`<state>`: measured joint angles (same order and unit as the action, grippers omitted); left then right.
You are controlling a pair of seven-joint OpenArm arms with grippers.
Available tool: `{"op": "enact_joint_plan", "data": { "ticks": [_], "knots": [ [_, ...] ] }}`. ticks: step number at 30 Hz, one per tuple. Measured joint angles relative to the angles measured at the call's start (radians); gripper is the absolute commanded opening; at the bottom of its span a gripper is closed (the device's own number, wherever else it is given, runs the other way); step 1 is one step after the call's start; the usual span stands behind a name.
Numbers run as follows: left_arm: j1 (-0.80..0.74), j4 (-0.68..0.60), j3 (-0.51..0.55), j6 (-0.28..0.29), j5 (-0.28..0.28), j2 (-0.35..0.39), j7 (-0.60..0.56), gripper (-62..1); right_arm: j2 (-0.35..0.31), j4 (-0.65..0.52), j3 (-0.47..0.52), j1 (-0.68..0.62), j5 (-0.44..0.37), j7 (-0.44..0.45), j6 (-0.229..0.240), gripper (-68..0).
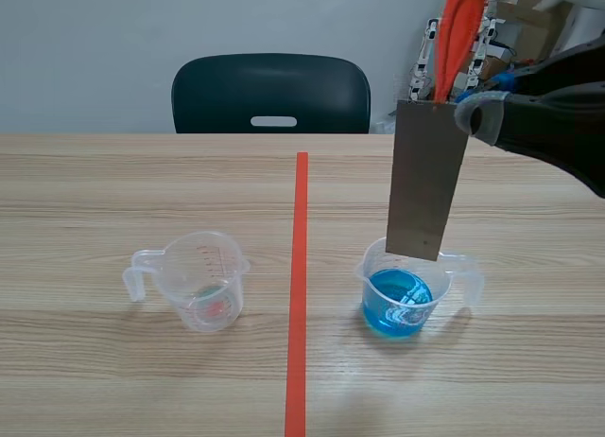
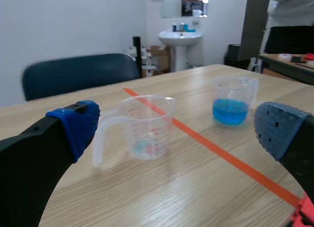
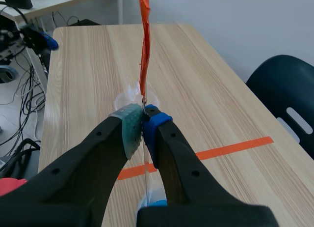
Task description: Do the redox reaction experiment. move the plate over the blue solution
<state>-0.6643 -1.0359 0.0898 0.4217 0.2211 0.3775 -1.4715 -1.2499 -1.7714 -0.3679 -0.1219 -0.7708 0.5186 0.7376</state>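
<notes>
A grey metal plate (image 1: pixel 427 177) hangs upright from my right gripper (image 1: pixel 465 112), which is shut on its top edge. An orange strip (image 1: pixel 458 35) sticks up above the grip. The plate's lower edge is just over the rim of the clear beaker of blue solution (image 1: pixel 402 300), right of the tape line. In the right wrist view the fingers (image 3: pixel 143 120) pinch the plate edge-on, with the orange strip (image 3: pixel 144 45) ahead and a bit of blue liquid (image 3: pixel 156 203) below. My left gripper (image 2: pixel 176 131) stands open, low over the table and facing the beakers.
An empty clear measuring beaker (image 1: pixel 203 281) stands left of the orange tape line (image 1: pixel 299 286), ahead of my left gripper (image 2: pixel 147 126). A dark chair (image 1: pixel 271 94) sits at the table's far edge. Boxes and clutter stand beyond the far right corner.
</notes>
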Motion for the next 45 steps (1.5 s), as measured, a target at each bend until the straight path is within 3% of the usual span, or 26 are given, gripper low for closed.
{"op": "enact_joint_plan", "data": {
  "ticks": [2,6,10,12,14,16,18,23,27,45],
  "knots": [
    [0.034,-0.001,-0.001,0.065,0.052,0.005,0.045,1.4,-0.008,0.017,0.000,-0.010,0.001,0.039,0.002,-66.9],
    [0.100,-0.003,-0.003,0.146,0.050,0.011,0.064,1.4,-0.007,0.101,0.000,-0.010,0.029,0.086,0.000,-66.9],
    [0.143,-0.055,-0.003,0.212,0.056,0.022,0.158,1.4,-0.003,0.160,0.000,-0.009,0.062,0.135,0.000,-66.9],
    [0.161,-0.097,-0.002,0.238,0.111,0.026,0.196,0.6,-0.002,0.175,0.000,-0.010,0.066,0.134,0.000,-66.9],
    [0.181,-0.139,-0.003,0.267,0.158,0.025,0.249,-12.1,-0.002,0.186,0.000,-0.010,0.067,0.135,0.000,-66.9],
    [0.195,-0.178,-0.003,0.272,0.160,0.024,0.298,-25.2,0.001,0.198,0.000,-0.009,0.068,0.135,0.000,-66.9],
    [0.212,-0.210,-0.003,0.272,0.156,0.024,0.349,-34.2,0.019,0.206,0.000,-0.009,0.070,0.136,0.000,-66.9],
    [0.266,-0.256,-0.003,0.272,0.154,-0.005,0.476,-44.1,0.072,0.205,0.000,-0.009,0.119,0.136,0.000,-66.9],
    [0.327,-0.258,-0.029,0.273,0.154,-0.037,0.576,-56.8,0.105,0.205,0.000,-0.009,0.136,0.135,0.000,-66.9],
    [0.541,-0.258,-0.202,0.273,0.153,-0.195,0.949,-56.4,0.126,0.163,0.000,-0.009,0.136,0.135,0.000,-66.9]
  ]
}}
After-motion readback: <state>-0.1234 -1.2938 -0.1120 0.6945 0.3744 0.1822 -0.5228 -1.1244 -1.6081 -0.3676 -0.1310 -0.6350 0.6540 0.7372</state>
